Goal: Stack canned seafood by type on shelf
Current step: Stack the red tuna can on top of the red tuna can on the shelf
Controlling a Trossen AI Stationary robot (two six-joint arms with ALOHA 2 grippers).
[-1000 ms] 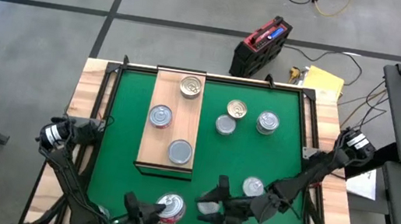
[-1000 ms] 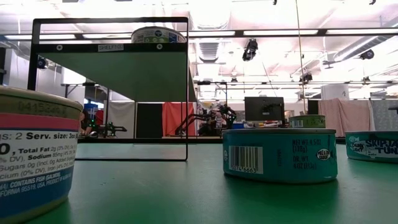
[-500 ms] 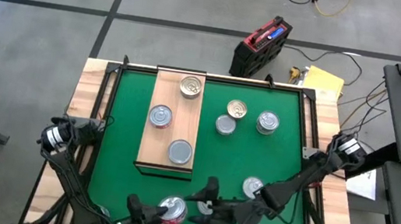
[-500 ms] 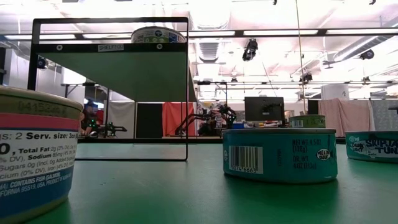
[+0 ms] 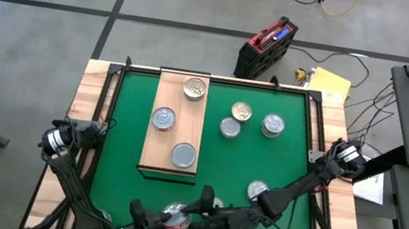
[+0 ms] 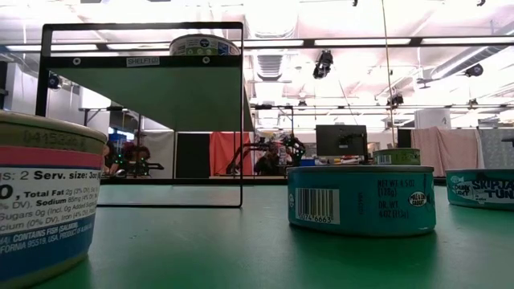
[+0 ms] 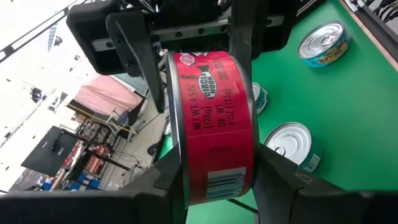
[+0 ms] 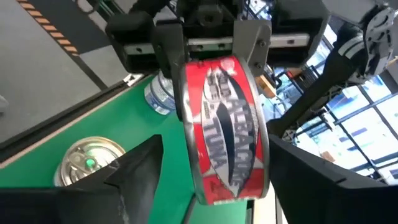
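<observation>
My left tool [image 5: 161,222] pinches a red can [image 5: 175,218] at the near edge of the bench [image 5: 121,135], just nearer than the shelf [image 5: 188,120]. My right tool [image 5: 203,211] has moved left during the last second and is now spread on both sides of this can; I think a handover is starting. I count three cans on the shelf, six on the bench to its right, and one held.
</observation>
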